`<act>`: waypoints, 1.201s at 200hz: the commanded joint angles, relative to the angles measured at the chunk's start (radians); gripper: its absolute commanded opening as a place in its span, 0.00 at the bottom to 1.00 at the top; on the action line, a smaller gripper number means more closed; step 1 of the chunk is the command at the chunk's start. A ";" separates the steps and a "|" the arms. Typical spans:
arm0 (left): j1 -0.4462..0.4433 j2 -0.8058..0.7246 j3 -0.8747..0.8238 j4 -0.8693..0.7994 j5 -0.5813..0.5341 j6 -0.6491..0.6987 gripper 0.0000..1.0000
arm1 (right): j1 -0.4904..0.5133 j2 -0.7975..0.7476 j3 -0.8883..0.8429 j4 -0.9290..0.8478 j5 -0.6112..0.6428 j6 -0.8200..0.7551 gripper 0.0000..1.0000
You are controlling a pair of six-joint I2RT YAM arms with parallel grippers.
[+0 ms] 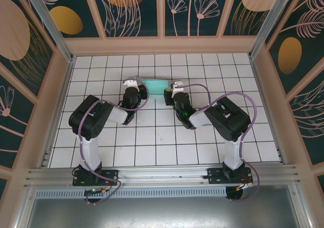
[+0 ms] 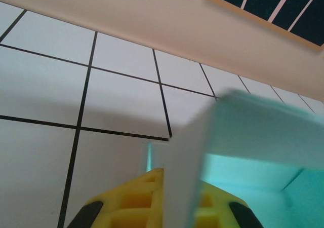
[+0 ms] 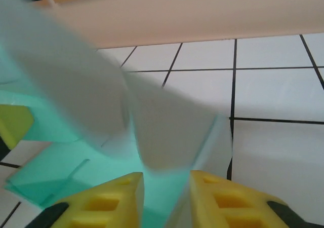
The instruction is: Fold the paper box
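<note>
Paper box (image 1: 155, 85), long axis left-right

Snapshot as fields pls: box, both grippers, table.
box: turquoise card, partly folded, far-centre of the table, between the two grippers
left gripper: at the box's left end, a card wall between its fingers, looks clamped
right gripper: at the box's right end, a card wall between its fingers, opening
table: white tiles, dark grid lines
</note>
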 commanded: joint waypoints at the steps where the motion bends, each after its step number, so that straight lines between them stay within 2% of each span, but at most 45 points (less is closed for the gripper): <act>1: 0.005 0.027 -0.022 -0.068 -0.004 -0.012 0.00 | -0.007 -0.085 -0.039 0.045 -0.015 0.006 0.42; 16: 0.004 0.028 -0.017 -0.077 -0.013 -0.008 0.00 | -0.005 -0.137 -0.101 0.091 -0.016 0.021 0.57; 37: 0.004 0.032 -0.013 -0.082 -0.016 0.003 0.00 | -0.002 -0.217 -0.188 0.125 -0.002 0.031 0.67; 74: 0.004 0.032 0.002 -0.100 -0.020 0.026 0.00 | -0.011 -0.371 -0.249 0.053 0.026 0.033 0.72; 113: 0.004 0.032 0.006 -0.107 -0.022 0.044 0.00 | -0.082 -0.433 -0.079 -0.246 -0.035 0.141 0.72; 128: 0.004 0.032 0.004 -0.111 -0.023 0.049 0.00 | -0.131 -0.403 0.045 -0.401 -0.100 0.202 0.72; 146: 0.004 0.029 0.003 -0.113 -0.019 0.053 0.00 | -0.152 -0.336 0.185 -0.515 -0.183 0.202 0.73; 157: 0.004 0.027 0.004 -0.113 -0.015 0.055 0.00 | -0.187 -0.279 0.288 -0.610 -0.199 0.174 0.74; 180: 0.004 0.025 0.004 -0.116 -0.008 0.058 0.00 | -0.188 -0.124 0.528 -0.831 -0.221 0.088 0.76; 199: 0.003 0.020 0.001 -0.120 -0.004 0.061 0.00 | -0.168 -0.023 0.669 -0.955 -0.194 0.024 0.77; 240: 0.004 0.009 -0.009 -0.123 0.000 0.074 0.02 | -0.103 0.085 0.756 -1.013 -0.092 -0.065 0.78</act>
